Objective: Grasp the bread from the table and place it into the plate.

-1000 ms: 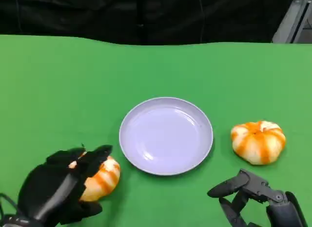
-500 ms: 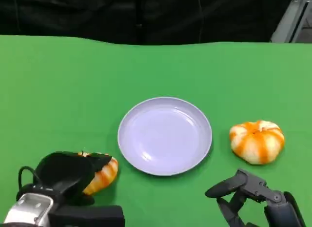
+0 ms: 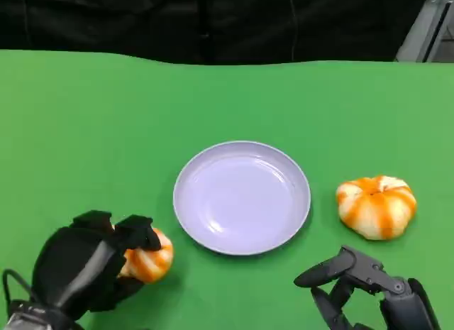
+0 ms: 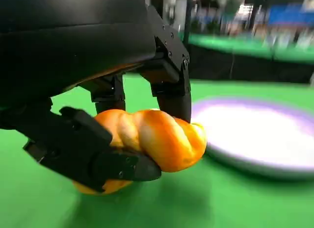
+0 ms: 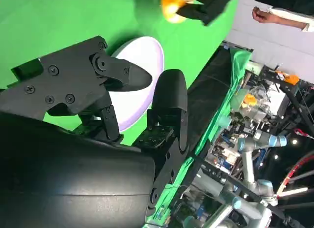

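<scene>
A round orange-and-white striped bread (image 3: 150, 257) lies at the near left of the green table, and my left hand (image 3: 85, 265) grips it, fingers curled over its top. The left wrist view shows this bread (image 4: 156, 139) clamped between black fingers (image 4: 171, 88) and the thumb, just short of the plate (image 4: 260, 139). The pale lilac plate (image 3: 241, 195) sits mid-table with nothing on it. A second striped bread (image 3: 376, 206) rests to the right of the plate. My right hand (image 3: 355, 287) hovers near the front right, fingers apart and holding nothing. The right wrist view shows the plate (image 5: 142, 61).
The green cloth (image 3: 106, 117) runs back to a dark curtain (image 3: 213, 21). In the right wrist view a person's hand (image 5: 267, 14) shows beyond the table, with lab equipment behind.
My left hand's fingers have curled tighter over the bread, which stays in about the same spot. The right hand has hardly moved.
</scene>
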Robot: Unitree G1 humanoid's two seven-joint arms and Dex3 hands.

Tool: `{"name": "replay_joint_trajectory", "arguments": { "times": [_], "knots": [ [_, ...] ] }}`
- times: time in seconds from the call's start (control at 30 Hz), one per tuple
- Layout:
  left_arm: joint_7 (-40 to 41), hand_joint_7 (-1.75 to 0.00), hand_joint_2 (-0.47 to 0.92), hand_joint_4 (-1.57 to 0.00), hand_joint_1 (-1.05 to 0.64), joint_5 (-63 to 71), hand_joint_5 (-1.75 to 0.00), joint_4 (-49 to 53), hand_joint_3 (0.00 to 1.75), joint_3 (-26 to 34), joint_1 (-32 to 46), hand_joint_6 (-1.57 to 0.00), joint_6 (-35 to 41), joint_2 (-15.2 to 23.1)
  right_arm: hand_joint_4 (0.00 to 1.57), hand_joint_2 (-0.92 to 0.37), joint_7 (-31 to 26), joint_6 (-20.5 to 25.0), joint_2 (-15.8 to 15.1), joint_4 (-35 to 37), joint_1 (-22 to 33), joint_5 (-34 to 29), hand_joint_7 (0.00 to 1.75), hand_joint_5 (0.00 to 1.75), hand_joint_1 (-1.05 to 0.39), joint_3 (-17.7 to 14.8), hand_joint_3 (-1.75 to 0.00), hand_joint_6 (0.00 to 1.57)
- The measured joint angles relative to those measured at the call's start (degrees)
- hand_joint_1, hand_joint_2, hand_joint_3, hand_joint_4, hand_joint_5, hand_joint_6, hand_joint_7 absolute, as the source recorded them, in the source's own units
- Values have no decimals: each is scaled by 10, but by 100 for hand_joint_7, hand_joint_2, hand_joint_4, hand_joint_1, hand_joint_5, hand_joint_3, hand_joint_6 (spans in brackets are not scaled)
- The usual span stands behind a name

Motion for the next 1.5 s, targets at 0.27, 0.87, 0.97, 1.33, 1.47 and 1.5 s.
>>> {"name": "replay_joint_trajectory", "arguments": {
  "times": [0.27, 0.87, 0.97, 1.33, 1.47, 1.5],
  "knots": [
    [68, -127, 25, -96, -8, 0, -163, -1, 142, 1, 1, -92, -54, 1, 71, -71, -5, 2, 9, 17, -8, 1, 102, 153, -20, 2, -70, 67],
    [82, -152, 19, -94, -9, -13, -174, -33, 152, -11, -106, -82, -83, -65, 71, -70, -8, 5, 12, 16, -9, -5, 104, 155, -17, 15, -74, 66],
    [66, -143, 21, -93, -12, -17, -172, -5, 150, -24, -135, -84, -76, -82, 71, -69, -9, 5, 13, 15, -8, -12, 103, 154, -17, 21, -76, 66],
    [31, -79, 52, -76, -18, -16, -142, 96, 76, -65, -228, -87, -38, -141, 75, -66, -18, 8, 12, 11, -6, -23, 102, 152, -17, 24, -82, 67],
    [-64, -16, 87, -45, -30, -19, -53, 95, 23, -80, -246, -59, 24, -148, 76, -64, -21, 10, 13, 9, -6, -31, 101, 151, -18, 30, -85, 67],
    [-104, -9, 90, -36, -34, -19, -41, 93, 20, -85, -248, -53, 45, -147, 76, -63, -23, 12, 13, 9, -6, -36, 101, 150, -18, 32, -86, 67]
  ]
}}
